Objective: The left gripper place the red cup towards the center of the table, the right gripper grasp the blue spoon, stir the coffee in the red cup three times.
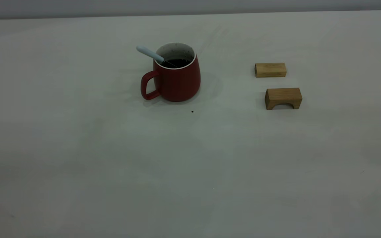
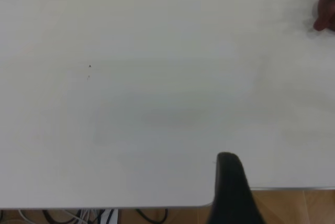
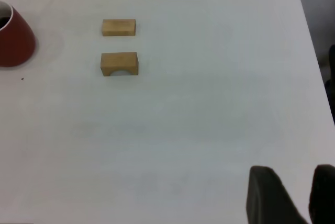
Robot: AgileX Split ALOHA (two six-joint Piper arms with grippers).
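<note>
1. The red cup [image 1: 176,77] stands upright on the worktop [image 1: 111,172], dark coffee [image 1: 178,62] inside.
2. The blue spoon [image 1: 150,54] leans on the cup's rim, bowl in the coffee.
3. Two wooden blocks [image 1: 270,70] [image 1: 283,98] sit well apart from the cup.
4. The right claw [image 3: 290,195], fingers apart, hangs clear of the cup; the left claw [image 2: 230,187] shows one finger, but it is open.

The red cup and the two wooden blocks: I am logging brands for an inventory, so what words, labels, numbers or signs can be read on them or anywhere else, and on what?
None: no readable text in any view.
red cup: plain, no logo or print showing.
blue spoon: no marking.
Flat wooden block and arched wooden block: bare wood.
table: only a tiny dark speck.
</note>
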